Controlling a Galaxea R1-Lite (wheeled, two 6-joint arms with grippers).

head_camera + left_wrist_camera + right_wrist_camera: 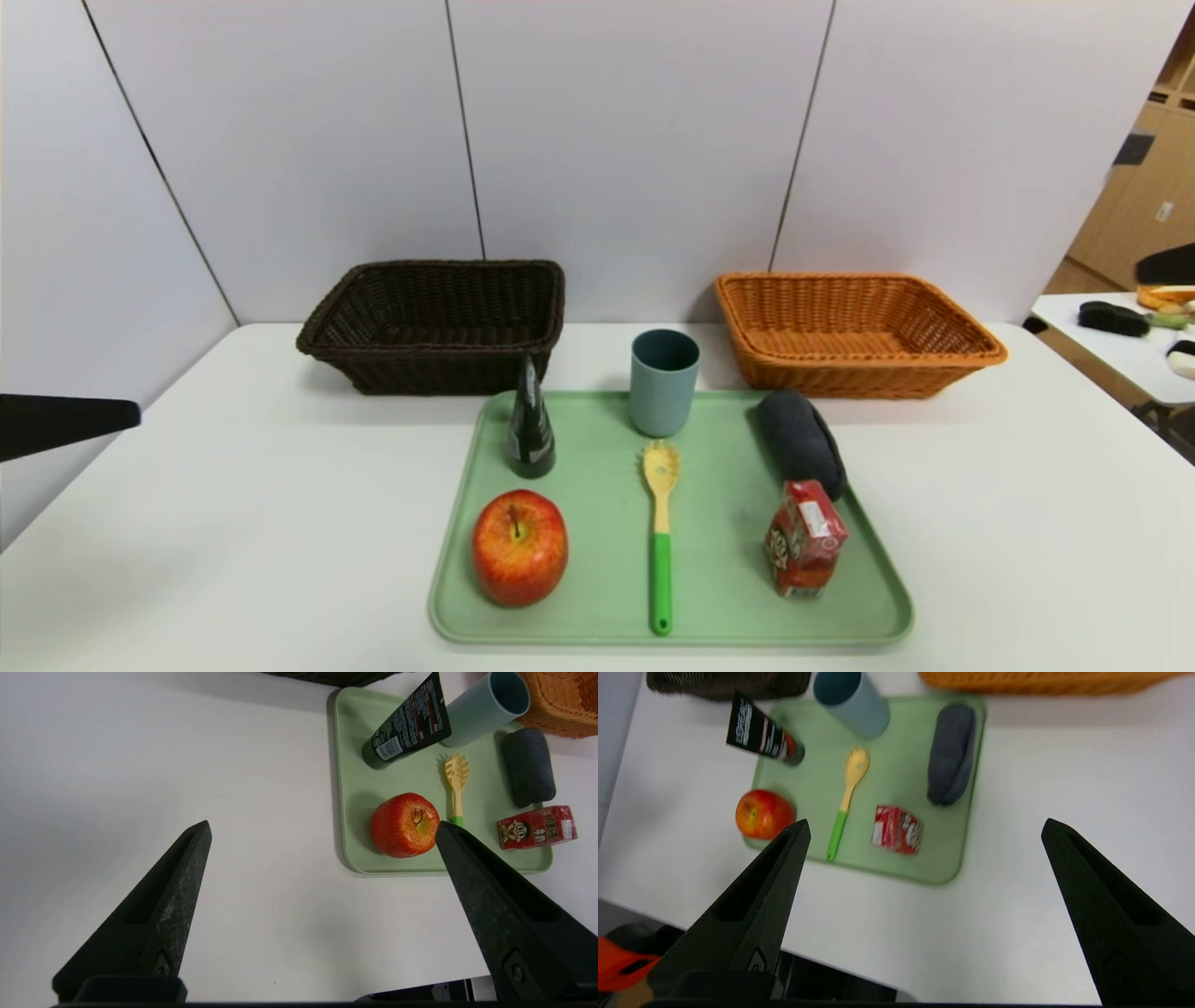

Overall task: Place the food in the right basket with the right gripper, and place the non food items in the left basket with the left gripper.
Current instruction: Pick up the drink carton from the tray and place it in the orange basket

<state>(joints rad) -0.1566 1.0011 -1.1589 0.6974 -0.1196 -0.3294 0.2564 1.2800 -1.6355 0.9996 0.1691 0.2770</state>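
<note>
On the green tray stand a red-yellow apple, a red drink carton, a dark cone-shaped bottle, a teal-grey cup, a yellow pasta spoon with a green handle and a dark grey rolled cloth. Behind the tray are the dark brown basket and the orange-tan basket, both empty. My left gripper is open and empty above bare table left of the tray. My right gripper is open and empty above the table near the tray's front right corner.
White wall panels stand right behind the baskets. A second table with dark objects is at the far right. The white table has bare surface on both sides of the tray. A black part, likely my left arm, pokes in at the left edge.
</note>
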